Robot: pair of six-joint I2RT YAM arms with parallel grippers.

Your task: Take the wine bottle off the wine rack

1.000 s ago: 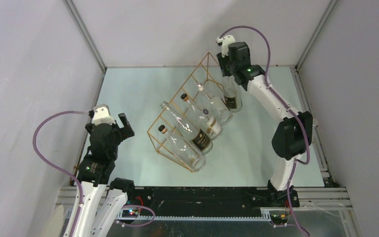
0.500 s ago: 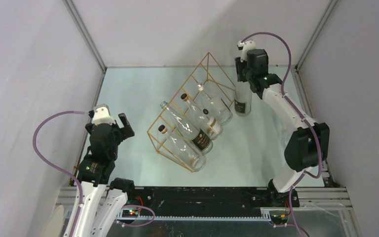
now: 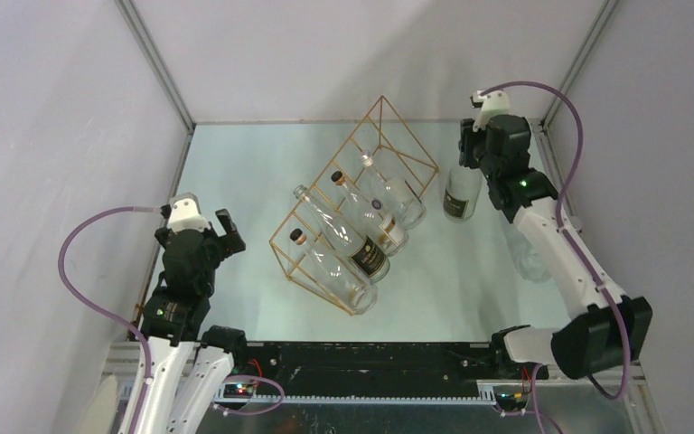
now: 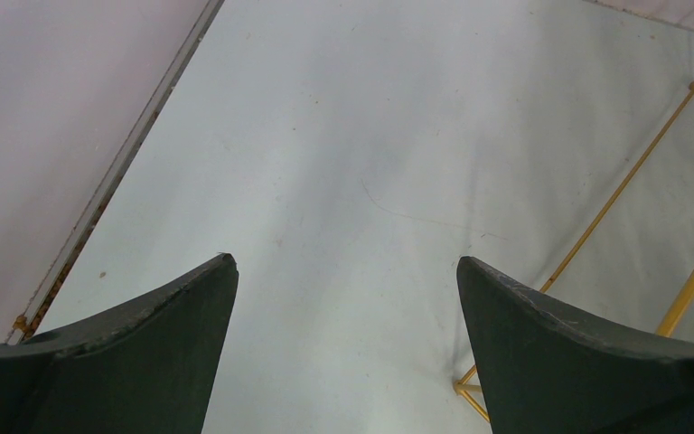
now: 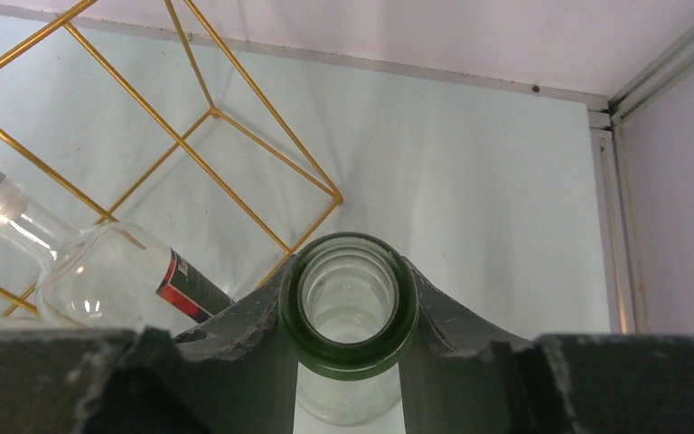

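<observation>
Gold wine rack (image 3: 409,132): counter (image 3: 244,172) centre.
Wine bottle (image 3: 459,197): upright, rack's three o'clock.
Right gripper (image 5: 348,298): jaws pinching its neck.
Left gripper (image 4: 343,264): jaws spread.

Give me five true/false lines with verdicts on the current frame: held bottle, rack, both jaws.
1. The right jaws are shut on the neck of a wine bottle. True.
2. That bottle lies in a cell of the wine rack. False: it is outside the frame, just beyond the rack's right side.
3. The left jaws are open and hold nothing. True.
4. The rack has no bottles in it. False: four bottles lie in it.
5. The held bottle has a stopper in it. False: the right wrist view looks straight into its open mouth.
</observation>
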